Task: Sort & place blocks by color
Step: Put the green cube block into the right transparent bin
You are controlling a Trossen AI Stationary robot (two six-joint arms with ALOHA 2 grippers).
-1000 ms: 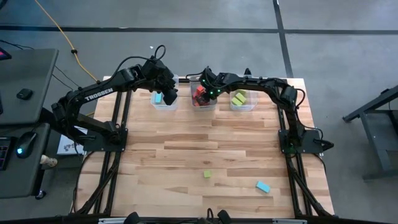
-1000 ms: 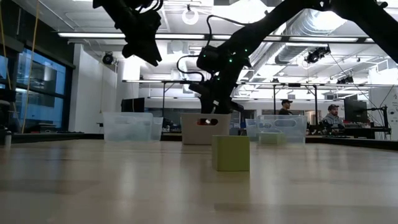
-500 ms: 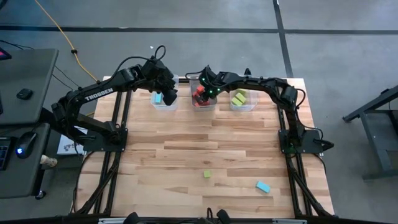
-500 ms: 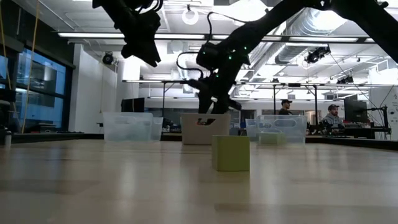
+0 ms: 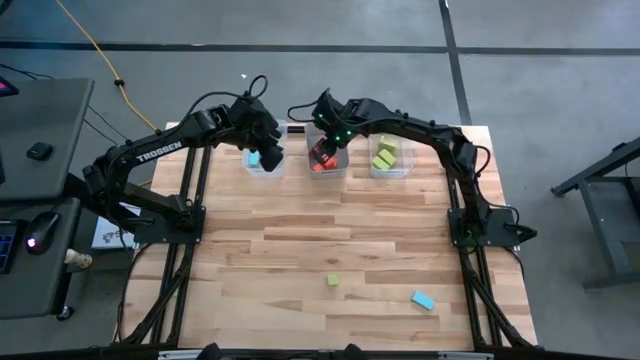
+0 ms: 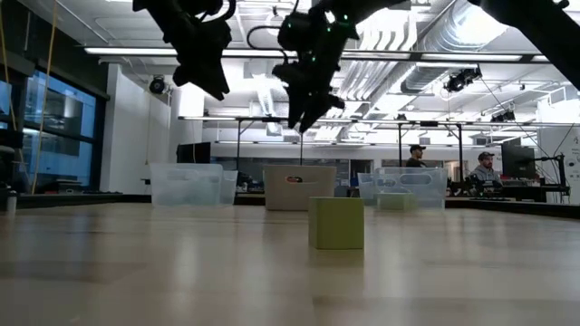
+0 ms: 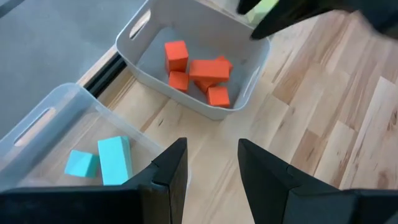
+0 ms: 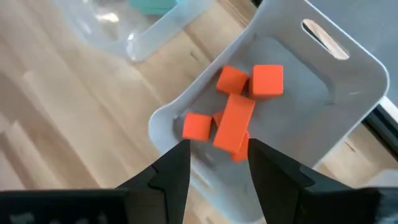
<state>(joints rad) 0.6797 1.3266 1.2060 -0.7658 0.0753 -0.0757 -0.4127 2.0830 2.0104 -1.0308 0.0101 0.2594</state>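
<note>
smooth red-orange blocks are seen piled in the opaque plastic middle bin; above it the right gripper is held released, the left gripper beside it, also released.

red blocks piled in middle bin, green block and blue block loose on table

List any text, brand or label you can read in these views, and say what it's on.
"TROSSEN": white letters on the left arm, high view.
A small red-and-dark mark on the middle bin in the low view: too small to read.
Nothing else legible on the blocks, table or other bins.
</note>
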